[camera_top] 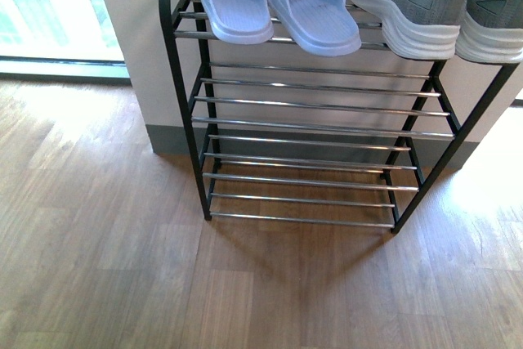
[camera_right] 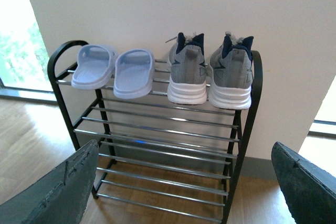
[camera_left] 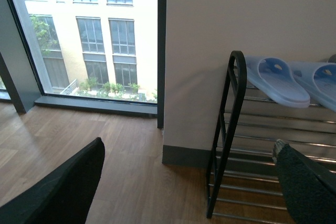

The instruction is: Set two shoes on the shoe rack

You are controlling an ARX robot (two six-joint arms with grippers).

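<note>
Front view, rack: the shoe rack (camera_top: 327, 124) fills the middle of the frame, its black side arch at upper left, chrome bars running across; the lower tiers hold nothing.
Front view, shoes: the two grey sneakers (camera_top: 421, 6) sit at the upper right on the top tier, white soles toward the camera, side by side; a pair of pale blue slippers (camera_top: 278, 6) lies left of them. Neither arm shows here.
Left wrist view: the left gripper (camera_left: 184, 187) has its two dark fingers (camera_left: 58, 192) spread wide at the lower corners, nothing between them; only the rack's end and slippers show at right.
Right wrist view: the right gripper (camera_right: 184, 182) also stands spread and empty; both sneakers rest heels-out on the top tier, upper middle of the frame.
Handling, a judgement: the knit uppers look soft and yielding, the thick soles stiffer and light; the heel collar or sole edge seems the firmest place to grip.
Progress, a judgement: both shoes appear placed.
</note>
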